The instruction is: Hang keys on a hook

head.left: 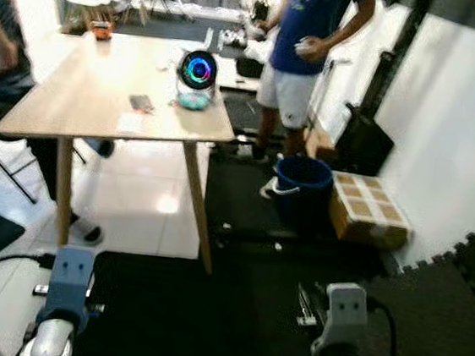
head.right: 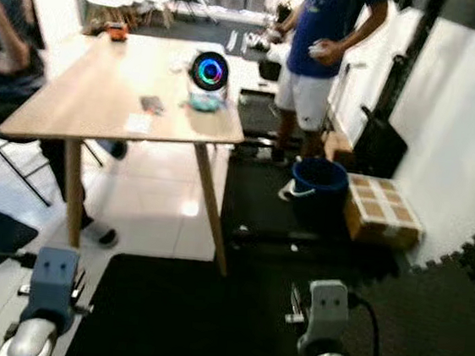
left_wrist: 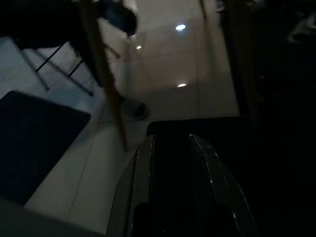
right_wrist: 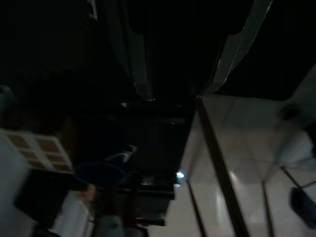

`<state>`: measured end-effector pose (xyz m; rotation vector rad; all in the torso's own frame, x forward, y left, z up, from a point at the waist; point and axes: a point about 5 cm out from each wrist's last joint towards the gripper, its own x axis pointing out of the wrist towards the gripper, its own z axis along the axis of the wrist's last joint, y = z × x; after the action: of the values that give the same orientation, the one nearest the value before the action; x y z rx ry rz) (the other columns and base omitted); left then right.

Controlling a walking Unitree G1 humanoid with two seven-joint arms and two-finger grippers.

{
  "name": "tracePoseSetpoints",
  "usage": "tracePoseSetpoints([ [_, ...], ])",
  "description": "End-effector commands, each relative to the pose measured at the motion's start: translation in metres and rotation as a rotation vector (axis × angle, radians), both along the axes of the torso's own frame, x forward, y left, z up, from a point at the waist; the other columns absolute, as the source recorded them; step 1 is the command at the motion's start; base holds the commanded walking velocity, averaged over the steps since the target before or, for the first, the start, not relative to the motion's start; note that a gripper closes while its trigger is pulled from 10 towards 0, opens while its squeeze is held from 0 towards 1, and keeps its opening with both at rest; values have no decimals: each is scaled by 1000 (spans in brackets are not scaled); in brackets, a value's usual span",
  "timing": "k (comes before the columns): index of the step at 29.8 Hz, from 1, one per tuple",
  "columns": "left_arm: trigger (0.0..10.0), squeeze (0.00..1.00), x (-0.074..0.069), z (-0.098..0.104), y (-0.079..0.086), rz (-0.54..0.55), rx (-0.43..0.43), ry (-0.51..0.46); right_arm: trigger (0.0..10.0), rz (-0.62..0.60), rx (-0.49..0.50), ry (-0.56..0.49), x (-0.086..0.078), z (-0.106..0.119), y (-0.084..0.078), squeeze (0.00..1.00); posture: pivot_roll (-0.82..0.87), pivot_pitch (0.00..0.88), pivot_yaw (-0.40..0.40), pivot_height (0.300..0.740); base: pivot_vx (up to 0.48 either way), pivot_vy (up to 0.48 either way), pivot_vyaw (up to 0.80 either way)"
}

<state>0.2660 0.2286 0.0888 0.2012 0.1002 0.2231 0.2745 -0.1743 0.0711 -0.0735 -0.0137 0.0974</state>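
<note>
nearest, both arms hang low over the black floor mat (head.left: 205, 328): left pincer (left_wrist: 170, 148) with fingers narrowly parted and holding nothing, right pincer (right_wrist: 182, 74) likewise parted and empty (its view is very dark). beyond, a wooden desk (head.left: 84, 102) carries a glowing round speaker (head.left: 198, 70) and a small dark object (head.left: 141, 102), possibly the keys, too small to tell. farther right, a blue bucket (head.left: 303, 178), a cardboard box (head.left: 367, 210) and a standing person (head.left: 307, 41).
</note>
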Motion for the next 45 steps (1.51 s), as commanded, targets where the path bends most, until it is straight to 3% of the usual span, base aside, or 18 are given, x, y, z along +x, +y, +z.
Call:
tracePoseSetpoints([
  [1,10000,0,-4,-5,4,11,12,24,10000,3,4,3,-1,-1,1,0,75,113,22,740,0,0,0],
  [10,10000,0,-4,-4,3,10,17,17,10000,7,0,2,-1,-1,2,0,75,116,22,740,0,0,0],
  [45,10000,0,-5,-4,4,21,22,10,10000,12,-13,3,-2,-2,2,0,76,121,21,740,340,0,0],
])
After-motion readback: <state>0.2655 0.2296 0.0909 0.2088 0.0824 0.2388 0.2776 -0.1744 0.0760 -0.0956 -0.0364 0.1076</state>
